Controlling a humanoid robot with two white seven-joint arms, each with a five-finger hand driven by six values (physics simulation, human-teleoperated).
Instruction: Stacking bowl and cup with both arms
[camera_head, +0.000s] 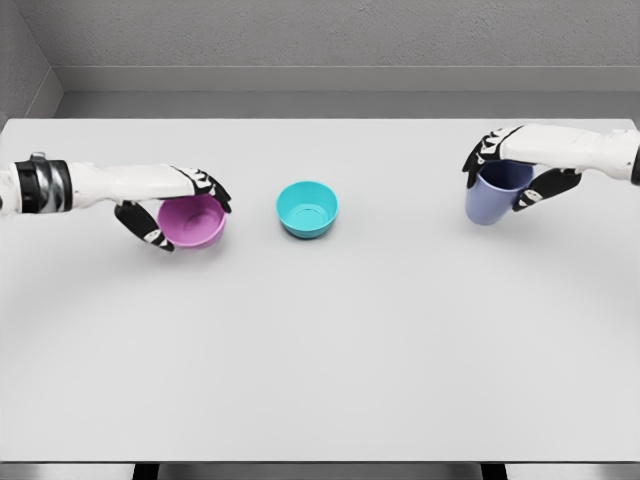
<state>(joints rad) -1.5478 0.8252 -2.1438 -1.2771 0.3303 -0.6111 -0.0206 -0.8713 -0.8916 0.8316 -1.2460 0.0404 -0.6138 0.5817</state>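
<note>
Between my two hands sits the teal bowl (307, 208). My left hand (175, 212) holds the pink bowl (192, 221), my right hand (510, 178) the blue cup (492, 195). Both could bump there, I think.

Even, bright, diffuse light; soft faint shadows under the bowls (307, 208) on the table (320, 350). No glare, slight softness overall, no edge distortion.

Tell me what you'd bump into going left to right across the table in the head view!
Left hand wrapped around the pink bowl → teal bowl standing alone in the middle → blue cup held by the right hand.
</note>
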